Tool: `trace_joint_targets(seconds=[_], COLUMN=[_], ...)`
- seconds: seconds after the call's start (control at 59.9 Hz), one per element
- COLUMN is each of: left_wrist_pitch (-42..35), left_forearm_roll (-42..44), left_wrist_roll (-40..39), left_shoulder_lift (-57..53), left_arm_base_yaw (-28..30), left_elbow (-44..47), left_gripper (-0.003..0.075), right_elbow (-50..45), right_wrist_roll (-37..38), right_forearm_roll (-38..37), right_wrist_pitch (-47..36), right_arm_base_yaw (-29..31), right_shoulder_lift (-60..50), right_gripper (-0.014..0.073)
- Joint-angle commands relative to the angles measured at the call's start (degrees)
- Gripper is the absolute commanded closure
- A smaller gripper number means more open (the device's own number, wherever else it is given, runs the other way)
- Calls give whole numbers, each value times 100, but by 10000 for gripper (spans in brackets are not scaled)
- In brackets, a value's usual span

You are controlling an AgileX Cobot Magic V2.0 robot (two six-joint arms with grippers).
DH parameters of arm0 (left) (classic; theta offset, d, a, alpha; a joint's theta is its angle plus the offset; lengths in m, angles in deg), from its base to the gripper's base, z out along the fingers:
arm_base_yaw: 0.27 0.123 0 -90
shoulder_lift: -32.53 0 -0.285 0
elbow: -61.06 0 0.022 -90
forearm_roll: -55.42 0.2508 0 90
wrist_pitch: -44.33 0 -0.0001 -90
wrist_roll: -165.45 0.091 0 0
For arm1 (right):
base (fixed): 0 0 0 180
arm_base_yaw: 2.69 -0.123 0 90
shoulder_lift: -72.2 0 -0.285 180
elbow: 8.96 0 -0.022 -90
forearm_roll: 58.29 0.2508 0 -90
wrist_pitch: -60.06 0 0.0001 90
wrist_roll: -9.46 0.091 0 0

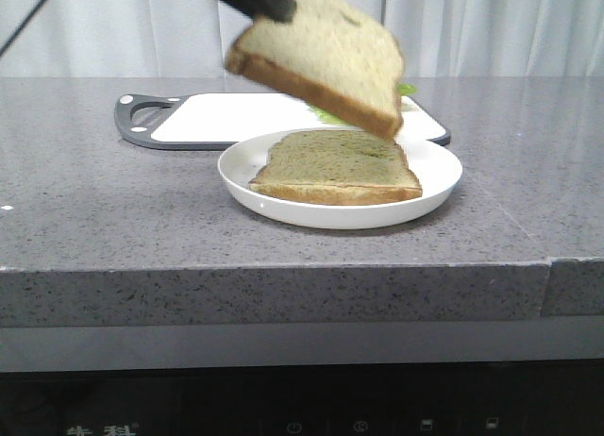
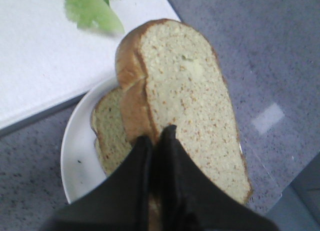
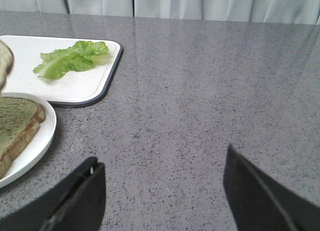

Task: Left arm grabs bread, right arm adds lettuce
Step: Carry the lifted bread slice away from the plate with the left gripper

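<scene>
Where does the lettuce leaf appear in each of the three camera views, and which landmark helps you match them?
Front view: lettuce, a green sliver behind the lifted bread.
Left wrist view: lettuce on the white cutting board.
Right wrist view: lettuce on the board's far part.
Shared landmark: the white plate.

The left arm's matte black tapering gripper (image 2: 159,136) has two narrow, smooth fingers. The right arm's matte black angular gripper (image 3: 162,183) has broad wedge-shaped fingers (image 3: 260,196).
</scene>
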Motion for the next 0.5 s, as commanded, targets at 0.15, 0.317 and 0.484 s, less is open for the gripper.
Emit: trace_joint_targets(seconds=[0.15,0.317,0.484], left_wrist_pitch=[-2116,-2720,-3016], left_forearm_roll=[1296,2147,2492], left_wrist_roll=[-485,-665,-676], left_shoulder_lift=[-1286,-2113,-2763], left_arm_base_yaw=[-24,-24,-12], left_elbow=[1031,2210,3037], left_gripper=[741,741,741], right_elbow=[198,376,948], right_wrist_roll=[-57,-57,-97], right_forearm_roll=[-64,-64,-81], right_wrist_pitch=[-537,-729,-722], right_arm_base_yaw=[38,10,-56], right_shoulder_lift=[200,872,2008], right_gripper=[78,78,78])
